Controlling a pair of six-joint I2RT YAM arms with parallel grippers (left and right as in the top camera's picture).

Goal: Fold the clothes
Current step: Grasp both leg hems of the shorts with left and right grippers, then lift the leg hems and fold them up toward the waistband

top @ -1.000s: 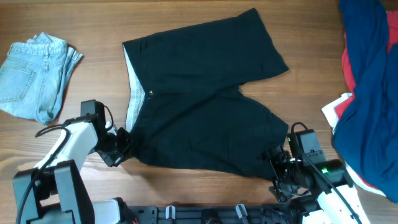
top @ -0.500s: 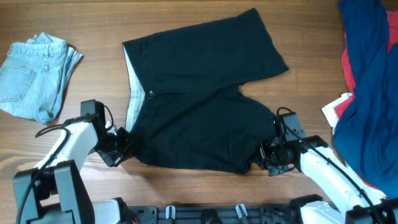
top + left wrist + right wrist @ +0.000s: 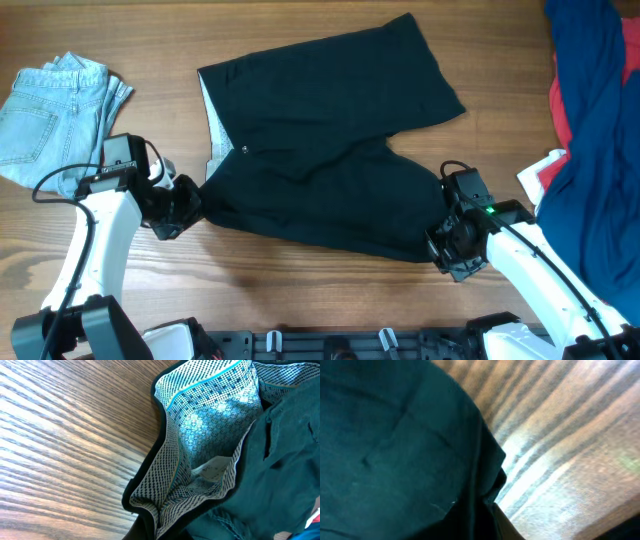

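Black shorts (image 3: 320,150) lie spread on a wooden table (image 3: 300,290), waist to the left and the two wide legs reaching right, the far leg angled toward the top edge. The left gripper (image 3: 192,200) holds the near corner of the waistband (image 3: 212,150) with its fingers closed on the cloth. Its wrist camera shows the patterned white-and-teal lining (image 3: 210,425) of the waist turned up and gathered toward the fingers, just above the wood grain (image 3: 60,435). At the other end, the right gripper (image 3: 438,245) sits at the hem of the near leg. Its wrist view shows the dark fabric (image 3: 395,450) beside the wood grain, with the fingers still slightly open. Folded light-blue denim shorts (image 3: 55,125) rest at the table's far left, well apart from the shorts. A navy-and-red garment (image 3: 595,120) is heaped along the right edge.
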